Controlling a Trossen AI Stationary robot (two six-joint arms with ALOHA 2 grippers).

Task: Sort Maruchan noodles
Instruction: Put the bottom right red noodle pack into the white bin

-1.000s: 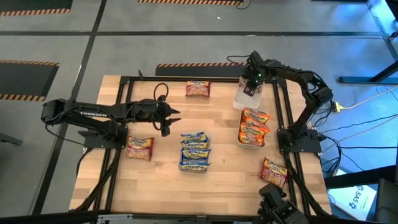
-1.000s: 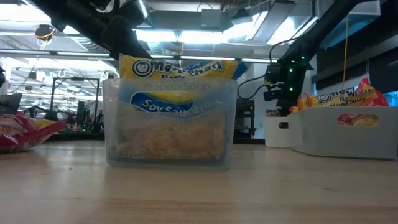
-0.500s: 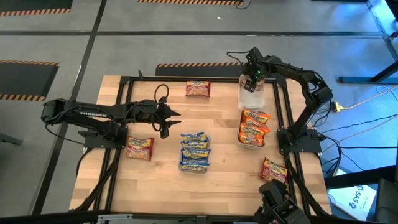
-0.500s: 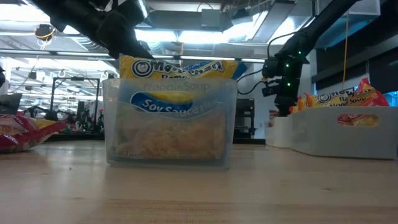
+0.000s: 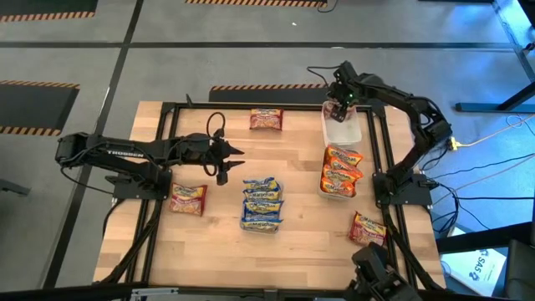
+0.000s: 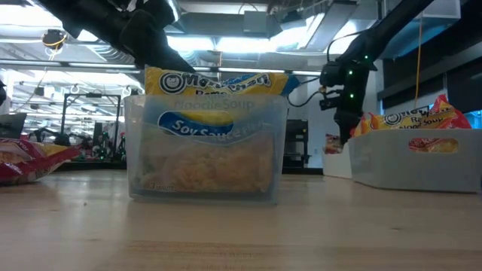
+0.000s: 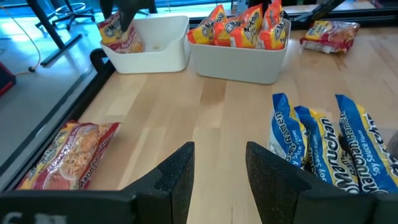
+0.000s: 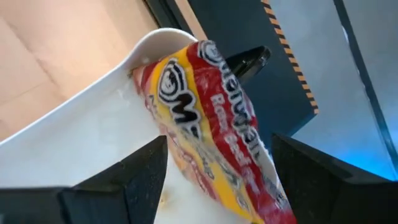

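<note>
While the right pincer [image 5: 338,107] hangs at the upper right of the overhead view, over the far end of an otherwise empty white bin [image 5: 342,128], a red-and-yellow noodle packet [image 8: 214,124] stands propped against that bin's wall. The pincer's two dark fingers sit spread well to either side of the packet without pressing it, so it reads as released, though the close view is too tight to be sure nothing touches. Judging by the layout, this bin is meant for the red packets.

Just below it in the overhead frame, a second white bin [image 5: 319,189] holds a row of orange packets [image 5: 341,170] on edge, grouped by colour. At centre, a clear tub [image 6: 143,162] keeps blue-and-yellow packets [image 5: 262,202] upright in the same way.

Three packets lie loose and flat on the wooden table [image 5: 209,251]: one at top centre [image 5: 266,119], one at left [image 5: 188,199], one at lower right [image 5: 368,230]. They look unsorted.

At centre left, the left pincer [image 5: 226,156] waits above the table, fingers partly apart and empty.
</note>
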